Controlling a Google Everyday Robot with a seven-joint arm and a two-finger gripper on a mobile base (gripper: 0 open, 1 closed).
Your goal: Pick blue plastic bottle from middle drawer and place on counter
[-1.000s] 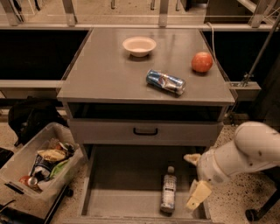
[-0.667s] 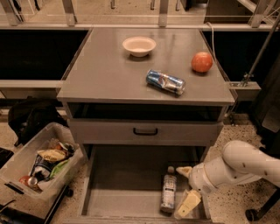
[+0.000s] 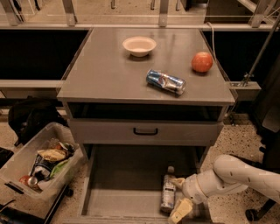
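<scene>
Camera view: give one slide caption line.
Open gripper beside the blue plastic bottle lying in the middle drawer; counter holds bowl, can, apple.

Clerk: Class of premises?

Inspector: A robot test lab, on the evidence, not a home kitchen. A plain grey cabinet (image 3: pixel 109 131) with a bare counter (image 3: pixel 109 74) stands on a speckled hard floor (image 3: pixel 245 144). Metal frame legs (image 3: pixel 69 11) stand behind it, and a cable (image 3: pixel 210 35) trails off its right rear corner.

Clerk: Further findings?

Inspector: Left of the cabinet is a clear bin (image 3: pixel 19 159) of crumpled snack packets. At its lower right, a white robot arm (image 3: pixel 236 175) reaches into the middle drawer (image 3: pixel 131 175), with the gripper (image 3: pixel 178 197) low over the drawer floor and its fingers spread.
</scene>
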